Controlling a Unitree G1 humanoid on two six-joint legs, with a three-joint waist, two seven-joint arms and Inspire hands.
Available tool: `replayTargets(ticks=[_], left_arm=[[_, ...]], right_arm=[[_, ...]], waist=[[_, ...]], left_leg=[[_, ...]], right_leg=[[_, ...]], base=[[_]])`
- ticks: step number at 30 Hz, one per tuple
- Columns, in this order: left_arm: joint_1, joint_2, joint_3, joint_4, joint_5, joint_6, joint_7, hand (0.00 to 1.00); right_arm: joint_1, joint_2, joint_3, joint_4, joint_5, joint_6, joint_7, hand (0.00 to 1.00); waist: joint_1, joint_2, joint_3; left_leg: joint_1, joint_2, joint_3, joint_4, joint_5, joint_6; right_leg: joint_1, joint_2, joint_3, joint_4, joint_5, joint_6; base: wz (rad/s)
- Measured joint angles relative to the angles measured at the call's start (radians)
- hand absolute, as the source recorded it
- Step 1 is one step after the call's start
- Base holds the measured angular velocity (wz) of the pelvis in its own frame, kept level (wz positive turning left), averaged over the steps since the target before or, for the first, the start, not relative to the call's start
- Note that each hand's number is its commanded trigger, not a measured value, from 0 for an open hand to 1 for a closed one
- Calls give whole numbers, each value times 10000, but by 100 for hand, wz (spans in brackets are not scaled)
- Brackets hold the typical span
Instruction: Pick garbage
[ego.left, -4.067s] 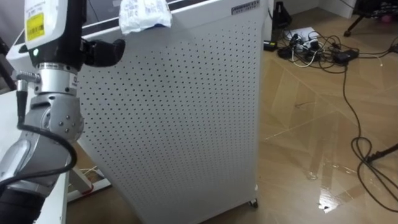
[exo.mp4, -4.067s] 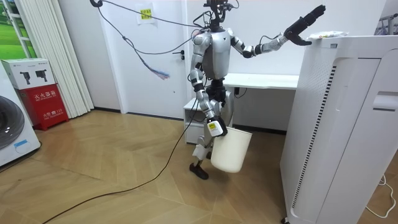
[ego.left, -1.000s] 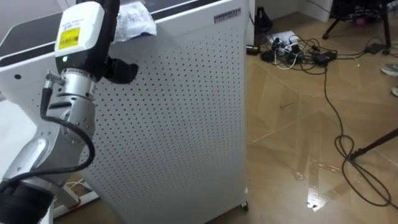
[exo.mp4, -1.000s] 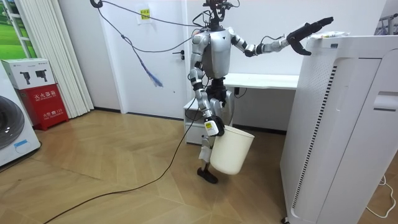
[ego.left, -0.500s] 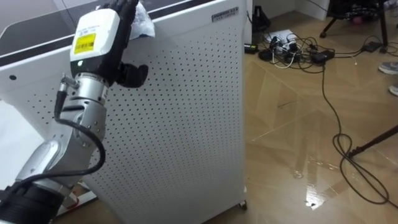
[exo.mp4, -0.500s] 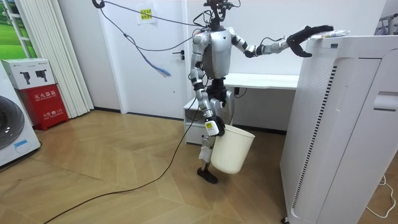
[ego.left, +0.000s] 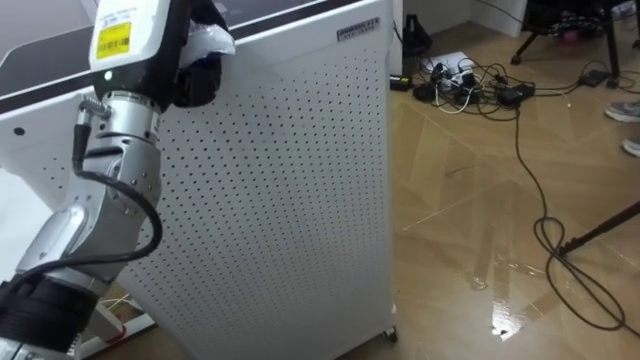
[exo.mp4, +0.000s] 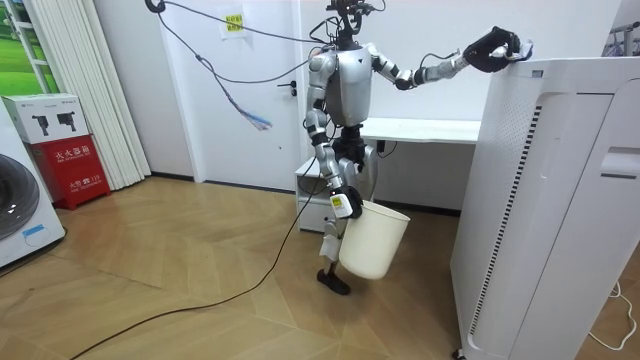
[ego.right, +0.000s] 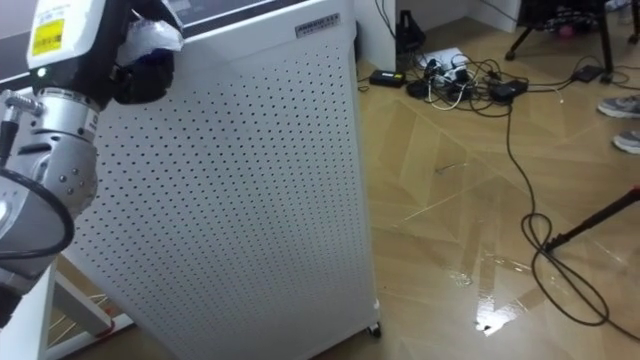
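Note:
The garbage is a crumpled white plastic wrapper (ego.left: 208, 40) at the top edge of a tall white perforated cabinet (ego.left: 290, 180). My left hand (ego.left: 192, 78) is raised to that edge, and its dark fingers are curled round the wrapper. In the room view the left hand (exo.mp4: 489, 50) sits just above the cabinet's top corner, with a bit of the wrapper (exo.mp4: 521, 47) sticking out of it. I stand beside the cabinet. My right hand (exo.mp4: 341, 205) hangs low at my side, shut on the rim of a white bin (exo.mp4: 372, 243) that tilts below it.
A tangle of cables and power strips (ego.left: 470, 82) lies on the wooden floor to the right of the cabinet, and a dark stand leg (ego.left: 600, 235) lies further right. A white desk (exo.mp4: 420, 128) is behind me. A red box (exo.mp4: 70, 165) stands at the room view's left.
The left hand's fingers have gone from straight over the wrapper to curled round it. The hand has come down slightly to the cabinet top. The right hand and bin have stayed put.

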Motion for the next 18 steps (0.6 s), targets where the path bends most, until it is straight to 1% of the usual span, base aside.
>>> replayTargets(ticks=[8,11,13,14,15,16,17,18], left_arm=[[0,12,-5,23,-16,-17,24,100],[-3,13,-7,31,-54,-51,211,100],[-3,7,-14,-7,-282,-95,288,100],[-2,-6,-18,-35,-552,-126,360,100],[-3,-64,1,-109,-1126,-127,436,100],[-2,-90,8,-211,-1433,-121,444,100],[2,-166,0,-535,-1902,-123,409,100],[16,-410,-10,-983,-2341,-124,361,100]], right_arm=[[0,-16,18,-31,-3,0,-1,100],[-28,-57,198,-42,-8,-5,-101,100],[-30,-56,240,-42,-1,-11,-139,100],[-47,-68,289,-42,15,-11,-152,100],[-63,-93,375,-44,39,-29,-162,100],[-64,-96,400,-64,41,-34,-167,100],[-64,-80,401,-107,24,-34,-196,100],[-81,-49,408,-112,23,-46,-240,100]], waist=[[17,26,-18],[11,44,-31],[11,64,-45],[14,46,-33],[8,39,-31],[10,34,-30],[17,17,-24],[37,-19,-7]], left_leg=[[31,0,0,-6,0,0],[34,1,24,-9,0,0],[31,3,18,-8,0,0],[32,4,21,-7,0,-1],[15,3,17,-5,0,0],[-7,3,11,-4,0,0],[-88,1,3,-3,0,0],[-154,-5,-12,-3,0,0]], right_leg=[[23,7,15,-9,-1,1],[30,7,15,1,-1,1],[30,7,-1,1,-1,1],[27,7,-1,5,-1,0],[12,3,-27,10,-1,1],[3,0,-49,10,-1,1],[-48,-18,-118,18,-2,1],[-80,-42,-213,27,-4,5]], base=[[0],[0],[0],[0],[4],[11],[19],[21]])
